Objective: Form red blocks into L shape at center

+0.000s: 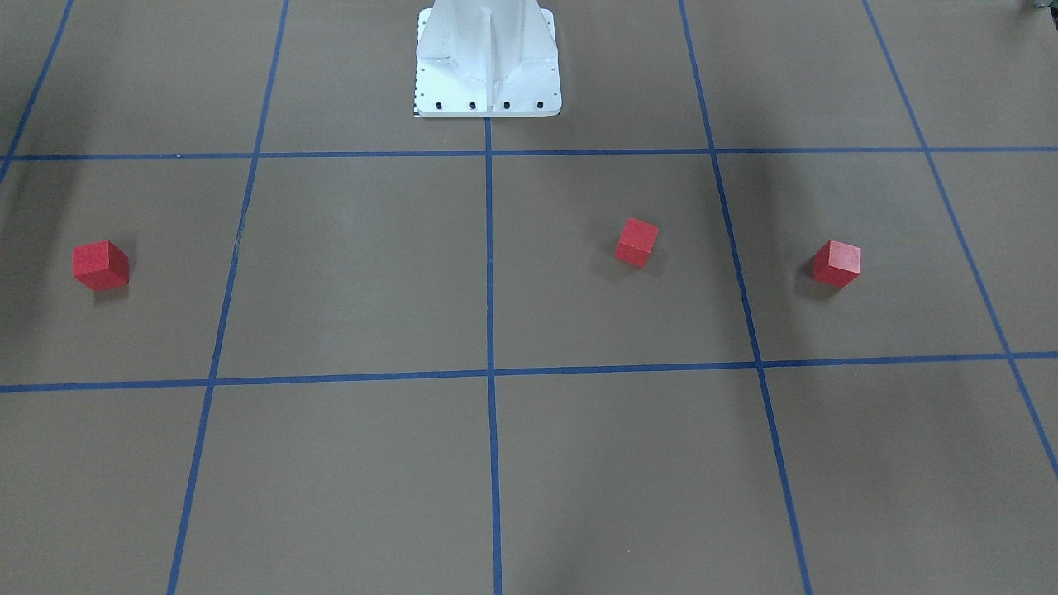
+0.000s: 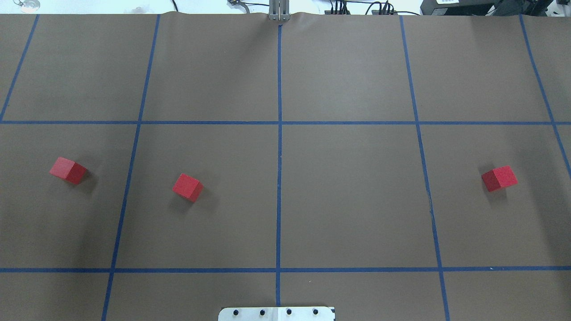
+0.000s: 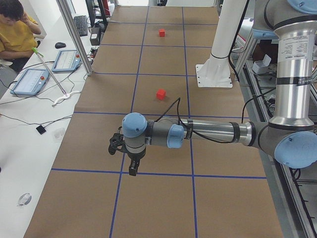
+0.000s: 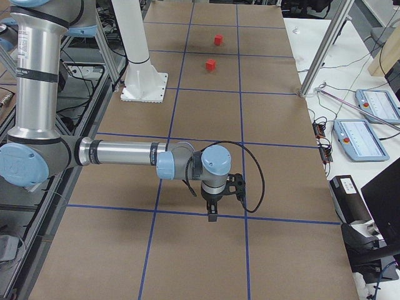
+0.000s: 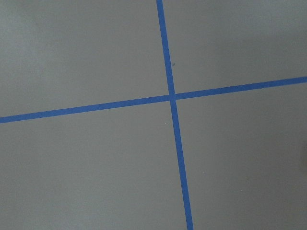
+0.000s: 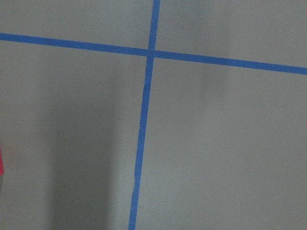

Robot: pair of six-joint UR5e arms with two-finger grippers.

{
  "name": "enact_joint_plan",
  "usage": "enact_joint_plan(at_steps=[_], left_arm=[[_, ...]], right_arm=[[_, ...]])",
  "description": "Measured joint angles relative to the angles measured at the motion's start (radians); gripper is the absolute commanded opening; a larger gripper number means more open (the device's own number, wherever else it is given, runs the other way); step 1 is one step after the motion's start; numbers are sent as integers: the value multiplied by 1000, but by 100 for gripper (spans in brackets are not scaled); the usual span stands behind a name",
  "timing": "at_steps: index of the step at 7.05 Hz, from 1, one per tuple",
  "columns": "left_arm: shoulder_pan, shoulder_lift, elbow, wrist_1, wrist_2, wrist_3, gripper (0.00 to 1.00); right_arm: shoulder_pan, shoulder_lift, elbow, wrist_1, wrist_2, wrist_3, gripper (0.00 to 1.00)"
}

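Three red blocks on the brown desk (image 2: 348,196), all in the middle row of the blue tape grid (image 2: 279,67), none touching another, no L formed.

(a) outer left block (image 2: 68,170): in the square furthest toward the robot's left, turned at an angle to the tape.

(b) inner left block (image 2: 188,187): in the square just left of the center (image 2: 279,196), near that square's middle, clear of every line, likewise turned.

(c) right block (image 2: 499,178): alone on the robot's right, in the outer square past the tape line, well apart from the other two.

Center: brown surface crossed by the middle tape line running out from the white robot base (image 1: 488,74), all three blocks away from it.

(d) left hand (image 3: 132,171): visible only in the left side view, pointed down over the desk near a tape line; open.

(e) right hand (image 4: 211,217): visible only in the right side view, pointed down over a tape line at the opposite end; likewise open.

Wrist views: brown surface and one tape crossing each; in the right wrist view, a red sliver (image 6: 1,160) at the left edge, too little to identify.

Beside the desk in the left side view: two flat panels (image 3: 29,82) and a seated person (image 3: 20,37) in a yellow top.
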Motion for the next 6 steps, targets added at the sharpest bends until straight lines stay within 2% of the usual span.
enact_joint_plan(at_steps=[2,5,6], left_arm=[[0,3,-23,-1,3,-2,100],[3,11,-58,-2,120,-1,100],[3,12,-67,-5,132,-2,100]], right_arm=[[0,6,5,1,-1,2,100],[-1,27,20,17,1,3,100],[-1,34,22,65,2,4,100]])
